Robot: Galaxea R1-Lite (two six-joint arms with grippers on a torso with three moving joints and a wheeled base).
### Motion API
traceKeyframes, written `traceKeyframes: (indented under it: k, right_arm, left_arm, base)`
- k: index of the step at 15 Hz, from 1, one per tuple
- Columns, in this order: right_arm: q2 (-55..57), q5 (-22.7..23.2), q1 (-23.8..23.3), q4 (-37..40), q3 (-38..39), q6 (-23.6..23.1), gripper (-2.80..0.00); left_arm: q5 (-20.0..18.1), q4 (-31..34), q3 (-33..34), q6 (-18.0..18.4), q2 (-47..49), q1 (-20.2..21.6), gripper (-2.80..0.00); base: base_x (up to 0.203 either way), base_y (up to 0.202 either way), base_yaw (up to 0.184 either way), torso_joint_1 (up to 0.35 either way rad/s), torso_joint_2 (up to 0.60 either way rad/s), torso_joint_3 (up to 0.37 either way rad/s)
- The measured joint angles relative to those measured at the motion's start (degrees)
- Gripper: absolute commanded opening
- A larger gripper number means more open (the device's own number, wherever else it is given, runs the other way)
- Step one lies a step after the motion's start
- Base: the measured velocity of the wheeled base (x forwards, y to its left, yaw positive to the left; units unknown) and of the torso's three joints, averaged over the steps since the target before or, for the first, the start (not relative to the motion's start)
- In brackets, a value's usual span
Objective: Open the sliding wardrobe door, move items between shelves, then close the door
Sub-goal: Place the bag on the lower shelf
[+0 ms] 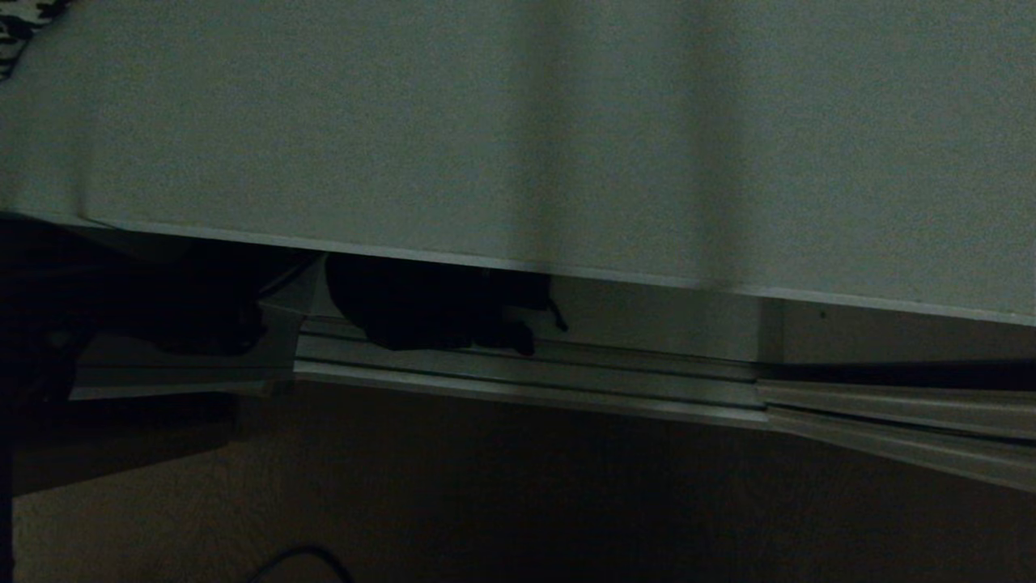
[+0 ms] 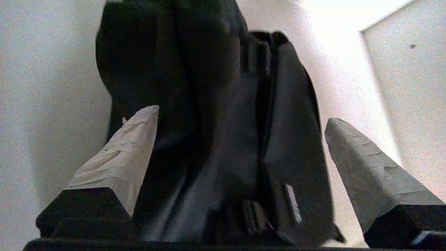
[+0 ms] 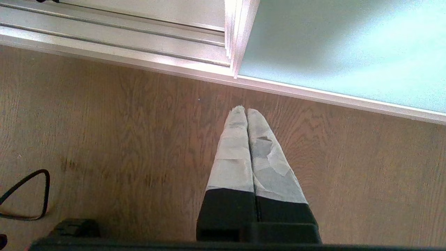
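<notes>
The black fabric bag (image 2: 223, 139) lies slumped on the lower shelf (image 2: 45, 104) between the left hand's (image 2: 242, 115) wide-open fingers, looking soft, light and floppy, so pinching a bunched fold or its strap seems safest

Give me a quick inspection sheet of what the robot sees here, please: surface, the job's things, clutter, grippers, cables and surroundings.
Surface: pale shelf board fills the upper head view; the compartment below it is dark.
Job's things: black bag lies on the pale compartment floor, close to the silver door track; teal sliding door stands slid aside.
Clutter: a patterned black-and-white thing at the shelf's far left corner.
Grippers: left gripper open, fingers either side of the bag, no grip visible; right gripper shut, empty, hanging over the floor.
Cables: black cable looped on the floor.
Surroundings: wood-grain floor.
</notes>
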Motion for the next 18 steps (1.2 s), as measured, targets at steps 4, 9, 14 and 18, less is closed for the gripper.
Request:
traceKeyframes:
  k: [4, 9, 14, 18]
  right_arm:
    - [0.0, 0.0, 0.0, 0.0, 0.0, 0.0, -2.8]
    - [0.0, 0.0, 0.0, 0.0, 0.0, 0.0, -2.8]
    - [0.0, 0.0, 0.0, 0.0, 0.0, 0.0, -2.8]
    - [0.0, 0.0, 0.0, -0.02, 0.0, 0.0, -2.8]
  left_arm:
    - [-0.16, -0.28, 2.04, -3.16, -0.95, -0.06, 0.0]
    - [-0.22, -1.62, 2.86, -9.71, -1.49, -0.23, 0.0]
    - [0.52, -2.98, 0.96, -11.57, -0.12, -3.11, 0.0]
    - [1.57, -4.06, -3.41, -10.06, 3.84, -6.35, 0.0]
  base:
    - [0.0, 0.0, 0.0, 0.0, 0.0, 0.0]
    - [0.0, 0.0, 0.0, 0.0, 0.0, 0.0]
    - [0.0, 0.0, 0.0, 0.0, 0.0, 0.0]
    - [0.0, 0.0, 0.0, 0.0, 0.0, 0.0]
